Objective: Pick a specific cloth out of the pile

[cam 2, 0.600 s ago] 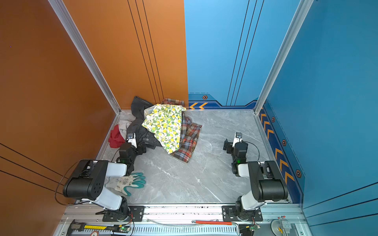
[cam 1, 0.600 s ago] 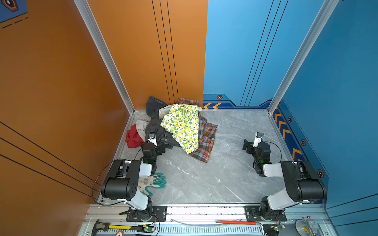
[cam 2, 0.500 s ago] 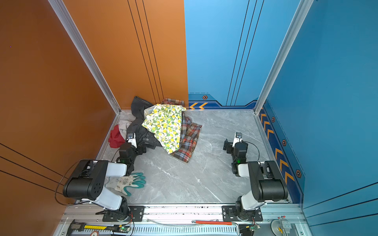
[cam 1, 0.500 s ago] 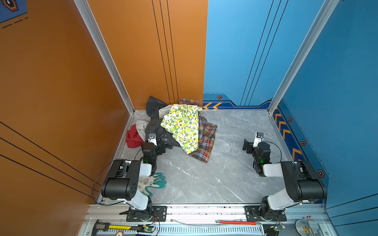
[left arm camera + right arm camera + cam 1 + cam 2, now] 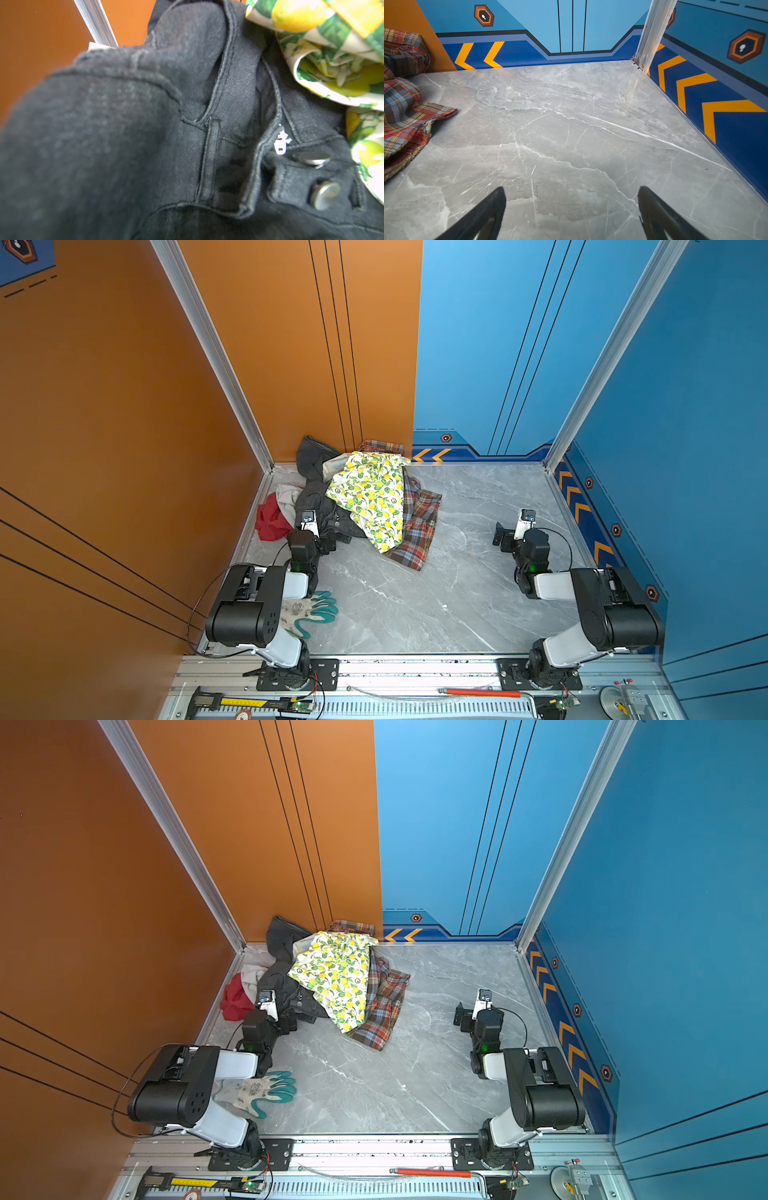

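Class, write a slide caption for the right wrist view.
Open right tool over the marble table; plaid cloth lies apart from it.

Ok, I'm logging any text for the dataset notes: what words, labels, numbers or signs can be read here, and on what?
No words or numbers can be read anywhere.
orange chevrons: arrow signs on the blue wall band, no text.
hexagon badges: a white mark inside, no lettering.
glove: a dark print on its back, too small to read.
caliper: yellow scale, markings too blurred to read.
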Motion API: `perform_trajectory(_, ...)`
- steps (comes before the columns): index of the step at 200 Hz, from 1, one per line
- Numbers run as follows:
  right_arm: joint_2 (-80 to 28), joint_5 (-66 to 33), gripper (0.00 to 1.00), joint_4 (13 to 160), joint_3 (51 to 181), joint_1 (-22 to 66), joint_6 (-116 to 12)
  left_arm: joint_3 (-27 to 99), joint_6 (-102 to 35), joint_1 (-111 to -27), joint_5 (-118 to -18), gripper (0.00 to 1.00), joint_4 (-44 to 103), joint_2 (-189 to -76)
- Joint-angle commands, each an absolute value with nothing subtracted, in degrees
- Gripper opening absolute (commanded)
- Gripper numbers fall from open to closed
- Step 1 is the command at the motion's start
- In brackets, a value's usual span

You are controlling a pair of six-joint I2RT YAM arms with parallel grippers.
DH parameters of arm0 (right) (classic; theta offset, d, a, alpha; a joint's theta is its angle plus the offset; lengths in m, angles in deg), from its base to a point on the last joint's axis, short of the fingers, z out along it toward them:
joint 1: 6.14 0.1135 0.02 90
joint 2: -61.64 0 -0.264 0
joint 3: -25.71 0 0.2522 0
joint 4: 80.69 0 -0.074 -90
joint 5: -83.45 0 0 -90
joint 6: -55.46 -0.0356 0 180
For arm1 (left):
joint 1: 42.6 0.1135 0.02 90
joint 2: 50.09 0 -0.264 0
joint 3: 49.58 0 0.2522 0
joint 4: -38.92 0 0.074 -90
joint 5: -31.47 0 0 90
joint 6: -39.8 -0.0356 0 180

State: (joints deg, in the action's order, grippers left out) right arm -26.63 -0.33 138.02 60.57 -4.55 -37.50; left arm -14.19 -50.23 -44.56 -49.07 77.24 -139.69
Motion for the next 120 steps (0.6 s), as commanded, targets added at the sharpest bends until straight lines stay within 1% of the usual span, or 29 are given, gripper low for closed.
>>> perform_trajectory(1, -26.96, -0.48, 1.00, 137.08, 61.16, -4.79, -38.05, -14.05, -50.73, -44.89, -48.50, 0.98, 78.25, -139.77)
perform_trajectory(120, -26.96, -0.15, 1.00, 136.88, 61.18, -4.64, -37.95, -13.90, -50.54, -44.85, -48.37, 0.98, 77.98, -139.86)
